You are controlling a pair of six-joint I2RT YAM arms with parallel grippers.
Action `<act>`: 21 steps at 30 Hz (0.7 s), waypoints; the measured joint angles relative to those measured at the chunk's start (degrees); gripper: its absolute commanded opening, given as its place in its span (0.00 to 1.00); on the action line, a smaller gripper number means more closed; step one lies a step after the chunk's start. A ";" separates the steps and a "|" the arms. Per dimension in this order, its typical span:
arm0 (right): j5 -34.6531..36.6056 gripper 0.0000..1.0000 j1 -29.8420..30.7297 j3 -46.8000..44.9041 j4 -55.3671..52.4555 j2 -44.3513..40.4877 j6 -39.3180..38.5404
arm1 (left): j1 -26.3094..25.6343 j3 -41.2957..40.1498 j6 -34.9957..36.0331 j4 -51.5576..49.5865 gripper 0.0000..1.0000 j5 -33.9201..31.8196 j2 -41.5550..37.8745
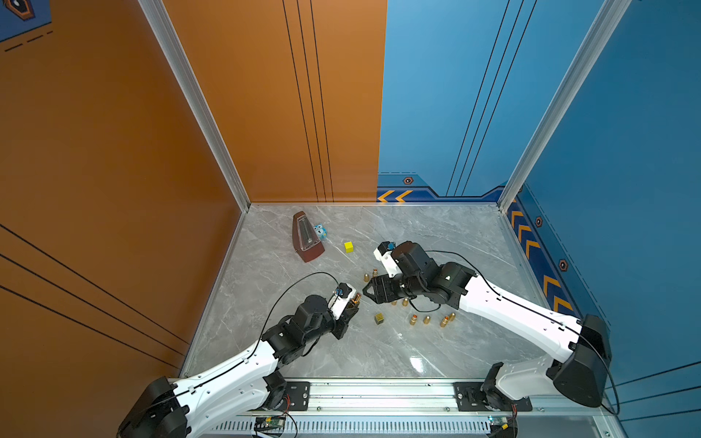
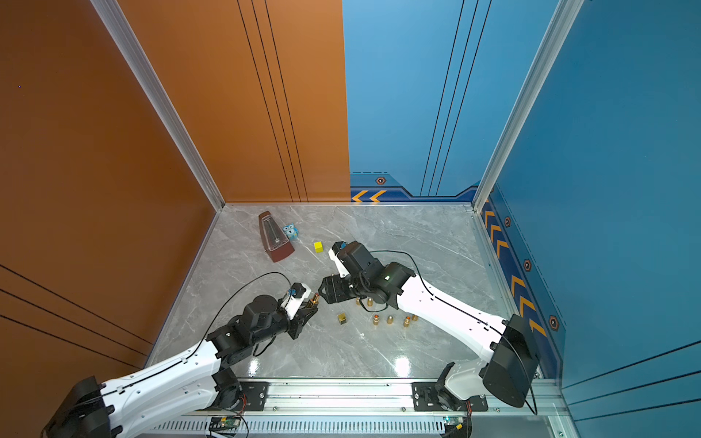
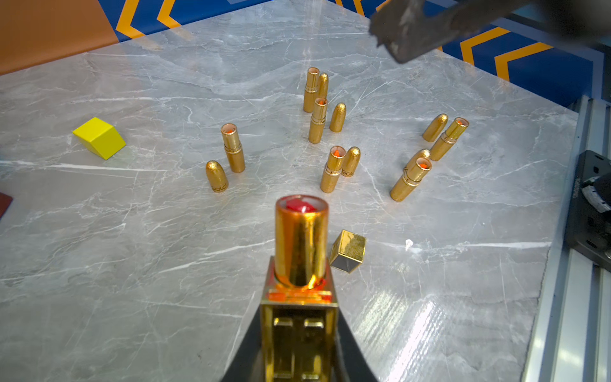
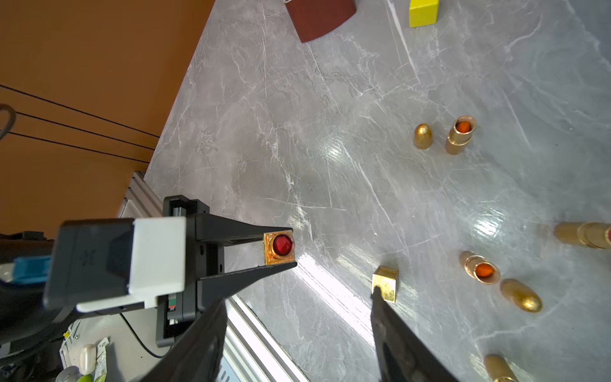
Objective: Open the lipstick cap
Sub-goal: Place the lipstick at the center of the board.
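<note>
Left gripper: clamped on the uncapped lipstick's square gold base.
Right gripper: jaws apart, empty, facing the lipstick's red tip.
Cap: on the table, near the right gripper.

Gold lipstick, uncapped, red tip exposed; square gold cap loose on table

White-shelled left arm and right arm dotted with small dark screw holes, matte black rounded joint housings, thin black cables along each, white-and-black wrist camera block with blue plug, black tapered fingers
</note>
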 measured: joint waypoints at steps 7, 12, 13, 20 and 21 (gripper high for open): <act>-2.14 0.69 0.37 2.56 -0.28 4.37 0.66 | -0.61 0.48 0.26 0.42 0.00 0.13 0.50; -2.56 0.68 1.01 2.75 -0.31 5.64 1.05 | -0.72 0.48 0.39 0.39 0.00 0.11 0.31; -2.58 0.66 1.01 2.75 -0.31 5.70 1.22 | -0.76 0.48 0.39 0.39 0.00 0.11 0.15; -5.38 0.57 1.81 2.75 -0.20 8.85 1.97 | -0.92 1.01 0.81 0.42 0.00 0.11 -0.48; -5.60 0.55 2.01 2.75 -0.20 9.38 2.12 | -0.94 1.07 0.83 0.44 0.00 0.11 -0.48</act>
